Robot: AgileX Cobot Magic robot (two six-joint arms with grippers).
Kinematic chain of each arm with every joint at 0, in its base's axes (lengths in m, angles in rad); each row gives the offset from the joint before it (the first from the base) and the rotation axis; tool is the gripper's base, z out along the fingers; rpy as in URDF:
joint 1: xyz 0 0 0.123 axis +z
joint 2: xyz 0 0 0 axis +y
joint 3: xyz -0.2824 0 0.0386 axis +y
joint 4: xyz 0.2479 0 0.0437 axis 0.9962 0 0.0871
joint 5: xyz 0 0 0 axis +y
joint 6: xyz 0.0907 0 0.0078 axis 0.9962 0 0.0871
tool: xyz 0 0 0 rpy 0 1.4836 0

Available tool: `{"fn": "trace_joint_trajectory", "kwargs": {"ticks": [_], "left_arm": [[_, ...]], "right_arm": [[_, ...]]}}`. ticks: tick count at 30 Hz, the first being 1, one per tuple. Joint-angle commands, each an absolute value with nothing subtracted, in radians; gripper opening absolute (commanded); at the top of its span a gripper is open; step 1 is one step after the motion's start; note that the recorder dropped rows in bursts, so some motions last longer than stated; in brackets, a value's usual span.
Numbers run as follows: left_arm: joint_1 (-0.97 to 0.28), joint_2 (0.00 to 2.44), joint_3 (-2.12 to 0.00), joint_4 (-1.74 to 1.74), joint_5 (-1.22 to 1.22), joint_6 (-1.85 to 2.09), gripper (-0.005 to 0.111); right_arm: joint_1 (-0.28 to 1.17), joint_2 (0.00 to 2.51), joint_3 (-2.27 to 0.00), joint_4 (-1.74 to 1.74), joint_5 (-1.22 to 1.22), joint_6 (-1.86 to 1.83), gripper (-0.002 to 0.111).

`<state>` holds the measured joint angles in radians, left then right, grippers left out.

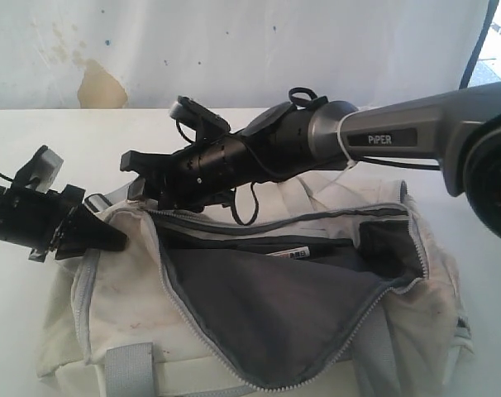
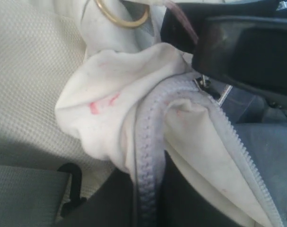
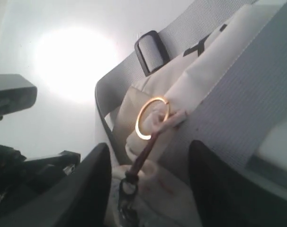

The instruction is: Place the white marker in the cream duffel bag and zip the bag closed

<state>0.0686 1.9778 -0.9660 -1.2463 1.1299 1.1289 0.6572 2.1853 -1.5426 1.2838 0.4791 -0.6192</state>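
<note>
White surface is occupied by the unzipped cream duffel bag, with the white marker lying inside. Its end fabric is pinched by the left pincer. The right pincer is spread around the zipper pull. Zipping is in hand: the pull must be gripped and drawn across.

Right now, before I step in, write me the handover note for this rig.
Left gripper: shut on the cream duffel bag at its end seam, beside the zipper.
Right gripper: open, one finger on each side of the zipper pull cord, not closed on it.
White marker: inside the bag, on the grey lining.
Done: marker in.
Left: close on the pull cord and zip the wide-open bag shut.
</note>
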Motion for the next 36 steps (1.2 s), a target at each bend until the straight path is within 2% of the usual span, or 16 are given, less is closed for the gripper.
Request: {"fn": "trace_joint_trajectory", "kwargs": {"ticks": [1, 7, 9, 11, 12, 13, 14, 19, 24, 29, 36], "left_arm": [[0.069, 1.978, -0.968, -1.26, 1.166, 1.149, 0.0], [0.069, 1.978, -0.968, -1.262, 1.166, 1.166, 0.0], [0.069, 1.978, -0.968, -1.262, 1.168, 1.165, 0.0], [0.069, 1.978, -0.968, -1.262, 1.166, 1.167, 0.0], [0.069, 1.978, -0.968, -1.258, 1.158, 1.167, 0.0], [0.069, 1.978, -0.968, -1.255, 1.151, 1.167, 0.0], [0.069, 1.978, -0.968, -1.255, 1.144, 1.167, 0.0], [0.072, 1.978, -0.968, -1.251, 1.144, 1.162, 0.0], [0.127, 1.978, -0.968, -1.259, 1.158, 1.125, 0.0], [0.129, 1.978, -0.968, -1.273, 1.155, 1.11, 0.0], [0.18, 1.978, -0.968, -1.304, 1.173, 1.091, 0.0]], "right_arm": [[0.671, 2.195, -1.574, 1.29, 0.463, -0.635, 0.047], [0.691, 2.216, -1.584, 1.288, 0.427, -0.65, 0.047], [0.691, 2.224, -1.584, 1.288, 0.429, -0.65, 0.044], [0.691, 2.225, -1.584, 1.283, 0.429, -0.65, 0.033], [0.691, 2.223, -1.584, 1.283, 0.427, -0.65, 0.021], [0.691, 2.223, -1.584, 1.283, 0.429, -0.65, 0.014], [0.686, 2.223, -1.584, 1.274, 0.453, -0.65, 0.0], [0.674, 2.221, -1.584, 1.163, 0.5, -0.644, 0.0], [0.57, 2.158, -1.584, 0.959, 0.609, -0.459, 0.0], [0.502, 2.1, -1.584, 0.792, 0.728, -0.404, 0.0], [0.425, 2.058, -1.584, 0.576, 0.789, -0.273, 0.0]]}}
